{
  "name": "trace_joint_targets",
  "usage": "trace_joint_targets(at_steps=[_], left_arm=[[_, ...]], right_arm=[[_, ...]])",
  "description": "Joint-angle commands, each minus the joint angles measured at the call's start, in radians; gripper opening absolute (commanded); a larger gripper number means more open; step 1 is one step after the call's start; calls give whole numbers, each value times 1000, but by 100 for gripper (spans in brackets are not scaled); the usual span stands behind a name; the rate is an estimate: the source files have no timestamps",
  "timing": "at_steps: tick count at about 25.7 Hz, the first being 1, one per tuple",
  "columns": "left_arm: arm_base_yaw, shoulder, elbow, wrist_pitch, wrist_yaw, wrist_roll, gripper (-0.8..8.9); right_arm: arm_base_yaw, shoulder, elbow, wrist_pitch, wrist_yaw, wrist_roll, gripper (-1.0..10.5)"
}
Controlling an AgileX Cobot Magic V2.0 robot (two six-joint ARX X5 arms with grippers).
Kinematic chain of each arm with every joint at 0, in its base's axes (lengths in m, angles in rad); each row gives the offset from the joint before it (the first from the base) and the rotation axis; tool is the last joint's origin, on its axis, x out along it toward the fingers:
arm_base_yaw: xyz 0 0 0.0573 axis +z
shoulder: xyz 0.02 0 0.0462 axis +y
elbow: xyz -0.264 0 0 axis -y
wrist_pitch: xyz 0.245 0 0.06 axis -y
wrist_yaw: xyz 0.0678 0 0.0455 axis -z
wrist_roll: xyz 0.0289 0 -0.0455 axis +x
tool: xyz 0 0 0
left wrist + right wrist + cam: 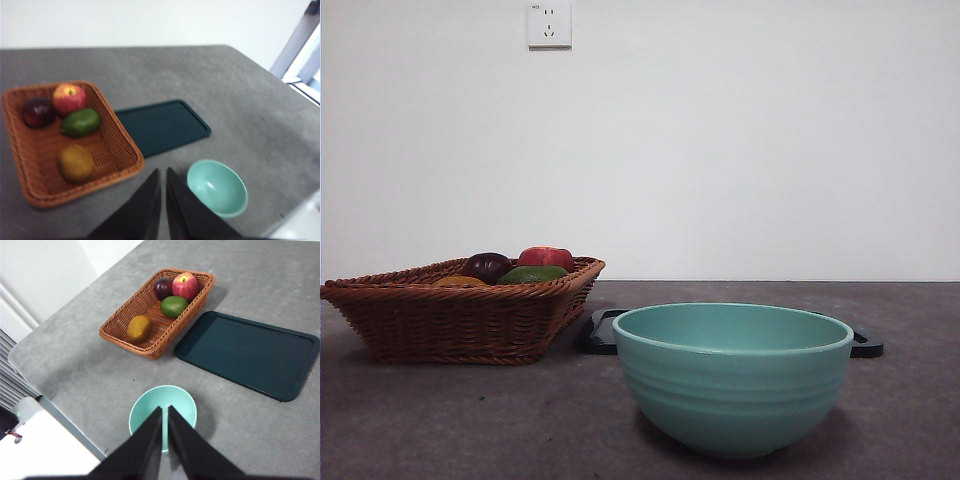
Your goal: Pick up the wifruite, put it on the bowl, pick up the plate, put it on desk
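The wifruite [76, 163] [139, 328], round and orange-brown, lies in the brown wicker basket [30, 165], at the end away from the other fruit. In the front view only its top [460, 282] shows over the rim. The empty mint-green bowl [732, 385] [217, 187] [142, 412] stands on the desk [470, 430] in front of a flat dark teal plate [162, 126] [247, 354]. My left gripper [162, 172] hangs shut high above the desk, between basket and bowl. My right gripper [165, 410] hangs shut high over the bowl. Neither holds anything.
A dark purple fruit [163, 288], a red apple [185, 285] and a green fruit [174, 306] share the basket [460, 320]. The plate's end [598, 335] shows behind the bowl. The desk's near edge [75, 432] runs close to the bowl.
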Motion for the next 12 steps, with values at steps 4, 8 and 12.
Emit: trace_joint_targets(at_steps=[4,8,12], left_arm=[[-5,13,20,4,13,19,19],[-5,13,20,-1,13,18,25],[-5,13,20,0,13,18,129]], right_arm=[[5,3,17,10,-2,-14,10],[5,3,17,10,0,-14,11],[5,3,17,10,0,-15,126]])
